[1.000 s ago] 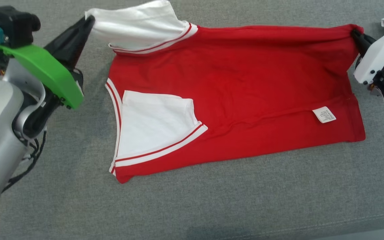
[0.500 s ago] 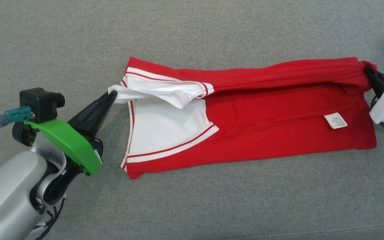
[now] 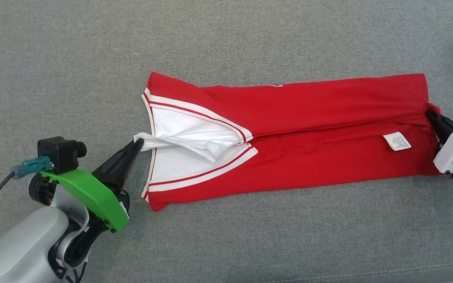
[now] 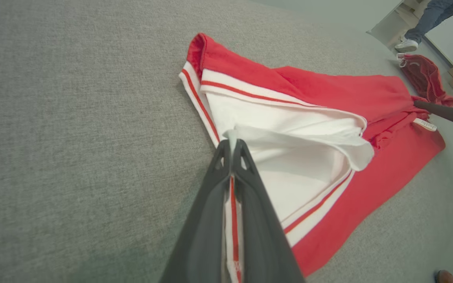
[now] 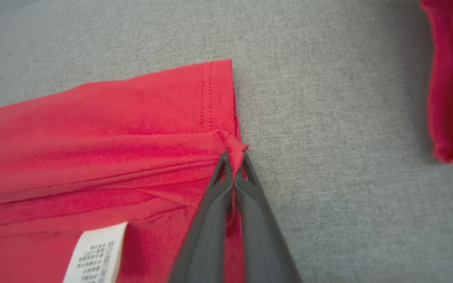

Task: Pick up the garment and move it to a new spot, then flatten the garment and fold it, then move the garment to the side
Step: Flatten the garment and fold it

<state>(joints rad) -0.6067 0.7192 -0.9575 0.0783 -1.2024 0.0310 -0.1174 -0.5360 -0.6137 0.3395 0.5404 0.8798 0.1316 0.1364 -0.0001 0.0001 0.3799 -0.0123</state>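
The garment point(image 3: 313, 114) is soft, matt knit cloth with a thin printed label point(image 3: 396, 141). It lies on a grey covering point(image 3: 250, 243) of coarse, matt woven fabric. The left claw point(image 3: 139, 144) and right claw point(image 3: 430, 114) look like matt dark plastic. The green bracket point(image 3: 89, 192) is smooth plastic, and the forearm shell point(image 3: 14, 251) has a satin silver finish.

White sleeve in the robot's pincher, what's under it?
Under the pinched sleeve lies the other white sleeve, red-striped along its seam with the red body. Its upper part is covered, as is the gray fabric beneath.
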